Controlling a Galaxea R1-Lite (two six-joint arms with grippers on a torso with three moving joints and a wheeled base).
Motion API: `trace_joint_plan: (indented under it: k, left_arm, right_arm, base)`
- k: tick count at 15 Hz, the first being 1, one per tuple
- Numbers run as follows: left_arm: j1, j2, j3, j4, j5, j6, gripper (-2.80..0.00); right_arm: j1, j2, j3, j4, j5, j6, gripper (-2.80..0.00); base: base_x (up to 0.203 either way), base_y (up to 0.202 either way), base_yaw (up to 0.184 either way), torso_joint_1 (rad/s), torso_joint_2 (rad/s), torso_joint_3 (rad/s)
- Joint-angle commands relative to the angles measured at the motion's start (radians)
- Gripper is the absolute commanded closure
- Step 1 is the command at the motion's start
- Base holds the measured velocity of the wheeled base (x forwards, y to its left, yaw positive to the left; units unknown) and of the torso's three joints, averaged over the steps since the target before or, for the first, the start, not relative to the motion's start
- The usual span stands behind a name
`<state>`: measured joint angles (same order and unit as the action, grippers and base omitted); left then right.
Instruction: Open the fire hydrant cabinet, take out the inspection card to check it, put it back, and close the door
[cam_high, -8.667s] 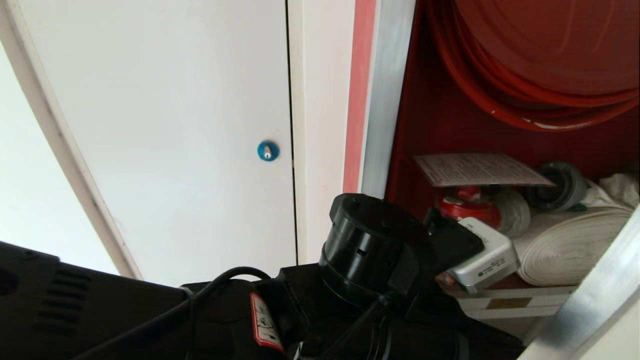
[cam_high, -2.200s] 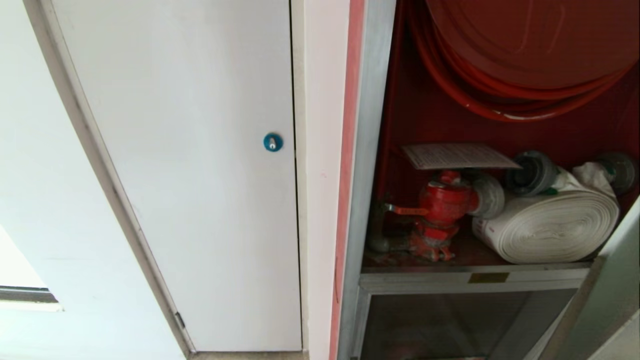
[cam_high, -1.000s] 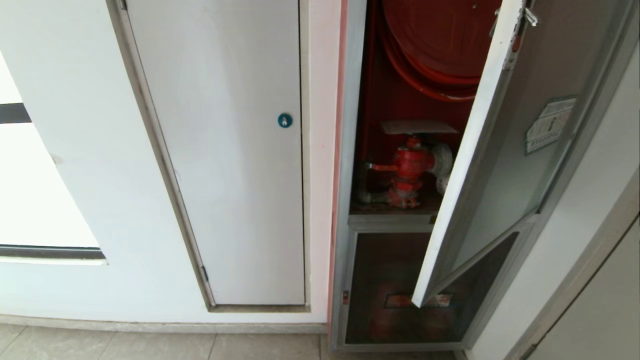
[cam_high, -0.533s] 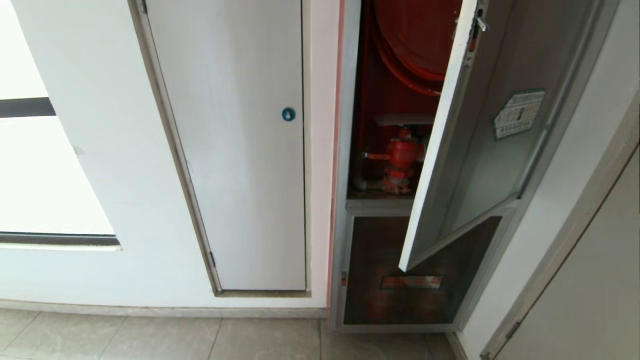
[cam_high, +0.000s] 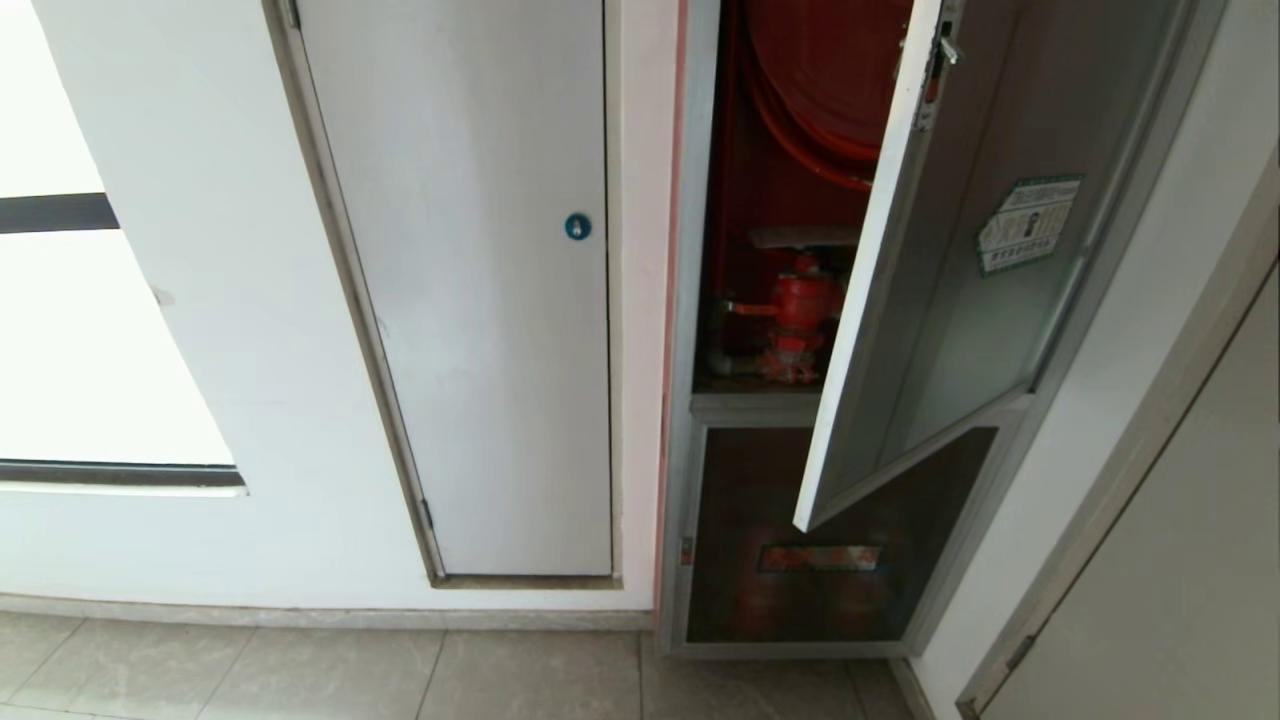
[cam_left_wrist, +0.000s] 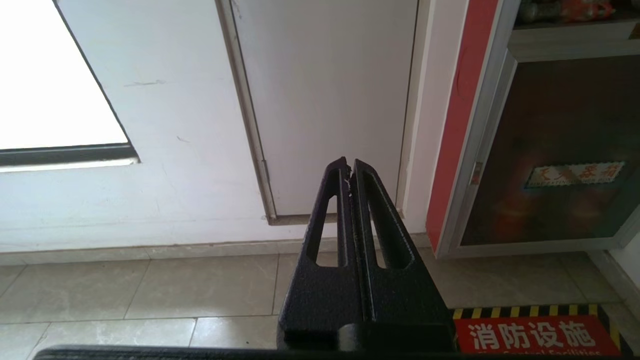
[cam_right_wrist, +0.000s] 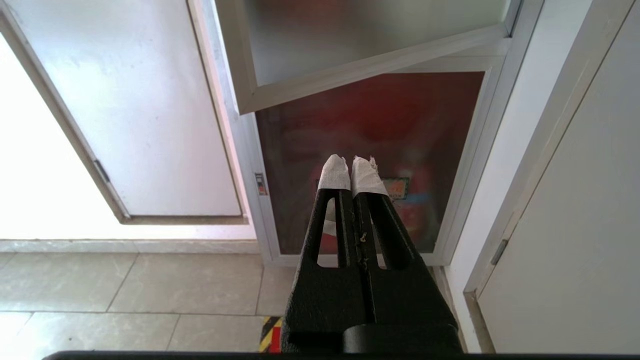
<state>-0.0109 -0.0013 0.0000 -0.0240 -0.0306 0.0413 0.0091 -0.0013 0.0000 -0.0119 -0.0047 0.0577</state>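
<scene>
The right gripper (cam_right_wrist: 352, 167), black with white tape wrapped round both fingertips, has its fingers pressed together and holds nothing; it hangs low in front of the smaller lower glass panel with the red label (cam_right_wrist: 370, 150), apart from it, above the grey tiled floor (cam_right_wrist: 125, 290); the left gripper (cam_left_wrist: 349, 169), black and bare at the tips, is likewise closed and empty, aimed at the foot of the plain white panel door (cam_left_wrist: 325, 100), with a red floor marking with white Chinese characters and a yellow-black striped edge (cam_left_wrist: 535, 335) just beside it; neither arm appears in the head view.

The tall aluminium-framed fire hydrant cabinet with the red interior (cam_high: 740, 200) stands to the right of the white panel door with the round blue lock (cam_high: 577, 227); its door (cam_high: 960, 280), a large tinted glass panel in a silver frame bearing a green-bordered white hexagonal sticker (cam_high: 1028, 223), stands partly open, swung out on the right side and covering the right part of the opening; a metal latch (cam_high: 945, 48) shows near its free edge.

Inside, a red hose reel (cam_high: 820, 70) hangs at the top; the red valve (cam_high: 795, 300) stands below it; the thin white inspection card (cam_high: 800, 237) lies flat on top of the valve, its right end hidden behind the door edge.
</scene>
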Motion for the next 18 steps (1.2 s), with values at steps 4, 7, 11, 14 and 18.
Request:
trace_joint_plan:
  k: [4,7,11,14,18]
  left_arm:
    - [0.000,0.001,0.014,0.001,0.000,0.000,0.00]
    - [0.000,0.001,0.014,-0.001,0.000,0.000,0.00]
    - [0.000,0.001,0.014,0.001,0.000,0.000,0.00]
    - [0.000,0.001,0.014,-0.001,0.000,0.000,0.00]
    - [0.000,0.001,0.014,-0.001,0.000,0.000,0.00]
  right_arm:
    - [0.000,0.001,0.003,-0.001,0.000,0.001,0.00]
    - [0.000,0.001,0.003,-0.001,0.000,0.001,0.00]
    - [0.000,0.001,0.003,0.000,0.000,0.001,0.00]
    - [0.000,0.001,0.003,-0.002,0.000,-0.001,0.00]
    - [0.001,0.032,0.000,-0.017,0.005,-0.028,0.00]
  base:
    - [0.000,0.000,0.000,0.000,0.00,0.000]
    - [0.000,0.000,0.000,0.000,0.00,0.000]
    - [0.000,0.000,0.000,0.000,0.00,0.000]
    - [0.000,0.000,0.000,0.000,0.00,0.000]
    - [0.000,0.000,0.000,0.000,0.00,0.000]
